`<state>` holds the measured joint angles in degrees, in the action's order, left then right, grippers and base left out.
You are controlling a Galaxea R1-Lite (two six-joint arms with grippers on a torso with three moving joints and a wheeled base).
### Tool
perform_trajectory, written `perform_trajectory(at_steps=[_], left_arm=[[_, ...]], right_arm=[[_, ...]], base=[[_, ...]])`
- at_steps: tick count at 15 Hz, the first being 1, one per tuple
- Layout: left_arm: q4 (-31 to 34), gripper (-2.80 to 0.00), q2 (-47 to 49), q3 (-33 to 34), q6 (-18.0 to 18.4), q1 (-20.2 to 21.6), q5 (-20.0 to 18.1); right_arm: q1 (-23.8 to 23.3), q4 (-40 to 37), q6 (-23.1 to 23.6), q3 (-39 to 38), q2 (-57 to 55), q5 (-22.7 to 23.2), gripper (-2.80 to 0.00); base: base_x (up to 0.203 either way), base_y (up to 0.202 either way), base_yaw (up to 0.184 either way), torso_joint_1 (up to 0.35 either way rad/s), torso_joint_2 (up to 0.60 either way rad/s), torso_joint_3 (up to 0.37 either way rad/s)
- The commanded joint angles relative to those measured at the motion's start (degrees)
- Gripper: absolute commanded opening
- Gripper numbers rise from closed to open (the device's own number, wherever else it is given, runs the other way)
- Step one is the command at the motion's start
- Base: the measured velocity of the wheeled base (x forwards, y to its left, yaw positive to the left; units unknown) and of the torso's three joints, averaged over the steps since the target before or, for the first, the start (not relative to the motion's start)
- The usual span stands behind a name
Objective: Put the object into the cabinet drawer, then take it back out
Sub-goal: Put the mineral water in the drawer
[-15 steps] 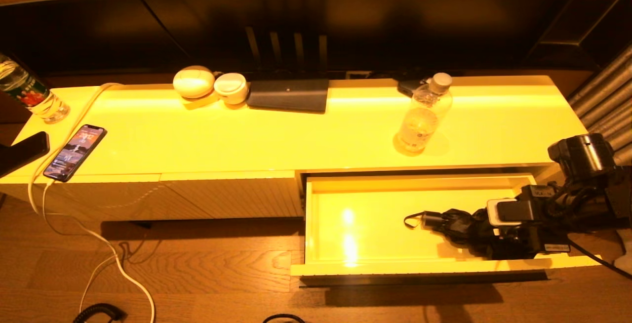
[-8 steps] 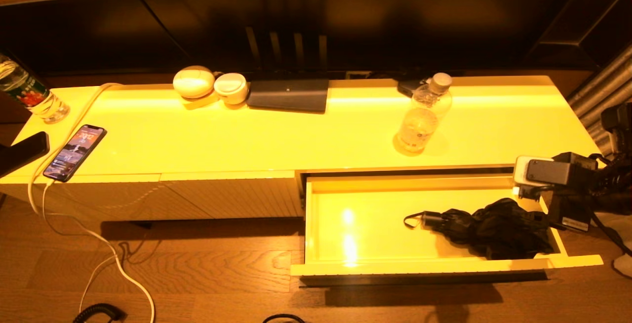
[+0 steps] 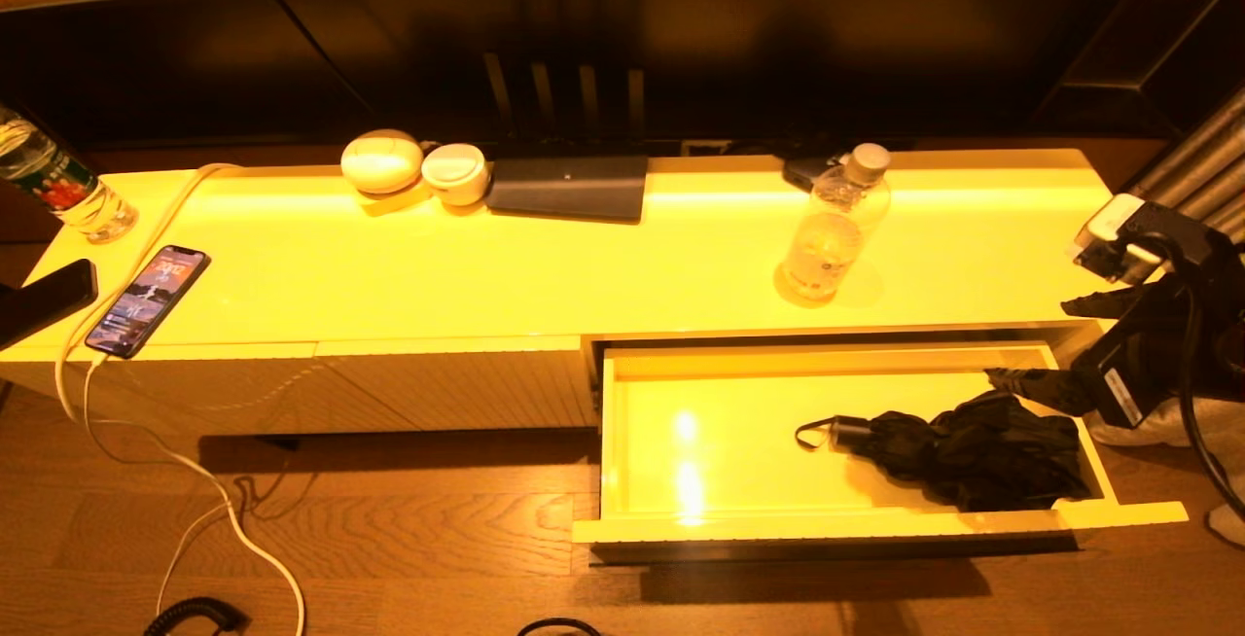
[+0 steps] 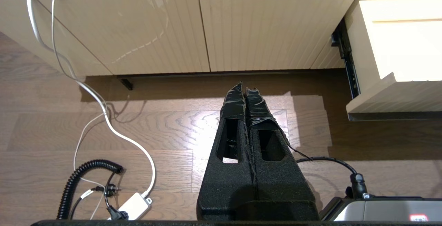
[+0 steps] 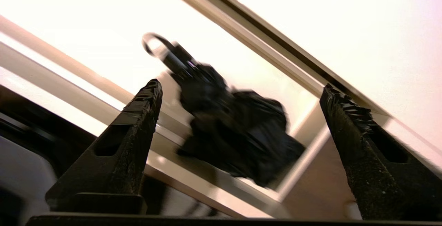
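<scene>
Black folded umbrella (image 3: 973, 456) lying in the right end of the pulled-out cabinet drawer (image 3: 836, 522), lower right of the head view, with its strap loop pointing left. Right claw (image 3: 1036, 349) up at the right edge of the frame, just past the drawer's right end, fingers (image 5: 138, 115) spread wide apart, holding nothing. Left claw (image 4: 246, 89) hanging over the wood floor (image 4: 165, 129), fingers pressed together.
</scene>
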<state>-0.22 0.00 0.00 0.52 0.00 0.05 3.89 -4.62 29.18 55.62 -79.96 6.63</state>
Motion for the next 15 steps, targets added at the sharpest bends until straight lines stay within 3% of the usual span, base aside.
perform_trajectory(at_steps=[1, 3, 5, 10, 15], left_arm=[[0.0, -2.8, 0.0, 0.2, 0.0, 0.0, 0.0], [0.0, -2.8, 0.0, 0.1, 0.0, 0.0, 0.0], [0.0, -2.8, 0.0, 0.1, 0.0, 0.0, 0.0], [0.0, -2.8, 0.0, 0.1, 0.0, 0.0, 0.0], [0.0, -2.8, 0.0, 0.1, 0.0, 0.0, 0.0]], right_arm=[[4.4, 0.1, -13.4, 2.9, -0.2, -0.1, 0.0], [6.2, 0.1, -21.4, 6.3, -2.8, -0.4, 0.0], [8.2, 0.4, -24.5, 8.3, -4.9, -0.4, 0.0], [11.8, 10.9, -24.6, 8.1, -9.2, -0.4, 0.0], [13.4, 29.3, -23.2, 8.8, -19.7, -3.4, 0.0]], base=[[0.0, 0.0, 0.0, 0.0, 0.0, 0.0], [0.0, 0.0, 0.0, 0.0, 0.0, 0.0], [0.0, 0.0, 0.0, 0.0, 0.0, 0.0], [0.0, 0.0, 0.0, 0.0, 0.0, 0.0], [0.0, 0.0, 0.0, 0.0, 0.0, 0.0]])
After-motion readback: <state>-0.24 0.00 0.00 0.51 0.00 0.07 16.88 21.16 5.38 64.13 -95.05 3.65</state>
